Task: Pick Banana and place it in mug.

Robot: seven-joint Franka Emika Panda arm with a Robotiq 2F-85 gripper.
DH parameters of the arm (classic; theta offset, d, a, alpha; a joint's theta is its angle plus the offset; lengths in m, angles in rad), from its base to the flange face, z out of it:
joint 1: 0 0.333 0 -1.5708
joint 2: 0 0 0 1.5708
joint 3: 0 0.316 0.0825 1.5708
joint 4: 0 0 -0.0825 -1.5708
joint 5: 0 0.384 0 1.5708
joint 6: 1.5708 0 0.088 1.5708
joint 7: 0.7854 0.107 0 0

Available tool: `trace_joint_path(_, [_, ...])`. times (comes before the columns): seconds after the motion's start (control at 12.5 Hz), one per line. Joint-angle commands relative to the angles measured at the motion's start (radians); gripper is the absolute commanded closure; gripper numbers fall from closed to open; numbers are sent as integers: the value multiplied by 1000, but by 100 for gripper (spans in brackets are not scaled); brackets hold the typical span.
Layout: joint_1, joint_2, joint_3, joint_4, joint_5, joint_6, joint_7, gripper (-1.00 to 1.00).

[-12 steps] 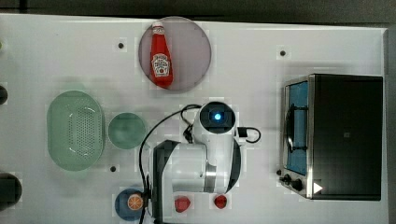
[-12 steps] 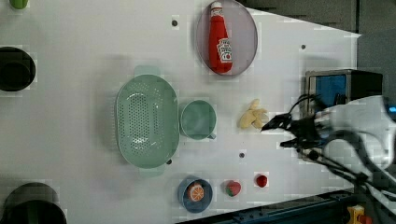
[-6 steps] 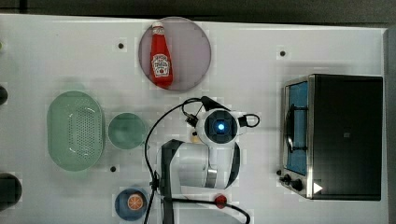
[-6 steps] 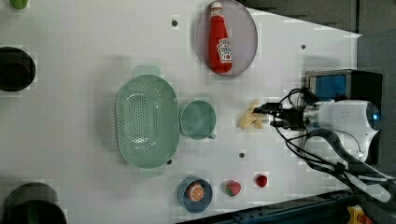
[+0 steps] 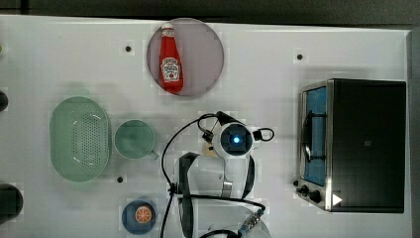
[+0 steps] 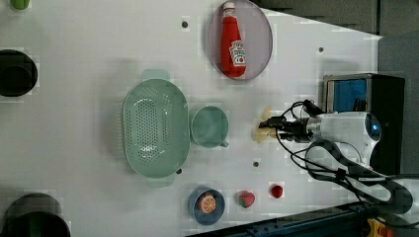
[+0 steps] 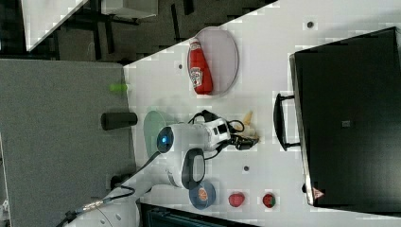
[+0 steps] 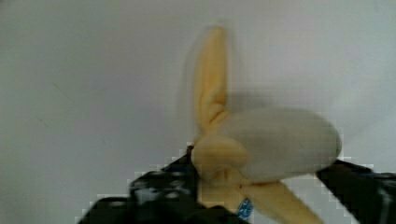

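The banana (image 8: 275,142) is a pale cream peeled piece with yellow peel flaps, lying on the white table (image 5: 277,54). It also appears in the left view as the banana (image 6: 262,129), to the right of the mug (image 6: 209,127), and in the right view as the banana (image 7: 249,126). My gripper (image 6: 272,128) is down at table level and open, one dark finger (image 8: 154,186) on each side of the banana and close against it. From above, my wrist covers most of the banana (image 5: 210,150). The pale green mug (image 5: 132,139) stands upright, with nothing inside.
A green colander (image 5: 79,139) sits beside the mug. A ketchup bottle (image 5: 170,59) lies on a grey plate (image 5: 205,54). A toaster oven (image 5: 361,144) stands on the top view's right. A blue cup (image 6: 206,205) and two red fruits (image 6: 246,199) lie near the front edge.
The arm has swung toward the banana and come down. The gripper now straddles the banana, and its fingers have narrowed a little.
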Motion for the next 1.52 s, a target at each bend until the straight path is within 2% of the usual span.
trace_joint_path(0.08, [9, -23, 17, 10, -4, 14, -41, -1])
trace_joint_path(0.24, [9, -33, 19, 12, -4, 14, -41, 42])
trace_joint_path(0.48, [9, -142, 19, 14, -4, -10, -41, 42])
trace_joint_path(0.64, [9, -268, 17, 41, -4, -193, -41, 42])
trace_joint_path(0.88, [9, -419, 13, 140, -5, -488, -41, 42])
trace_joint_path(1.12, [11, -531, 24, 226, -5, -697, -41, 42])
trace_joint_path(1.36, [21, -595, 78, 252, -4, -739, -40, 42])
trace_joint_path(1.52, [33, -607, 153, 252, -4, -744, -35, 42])
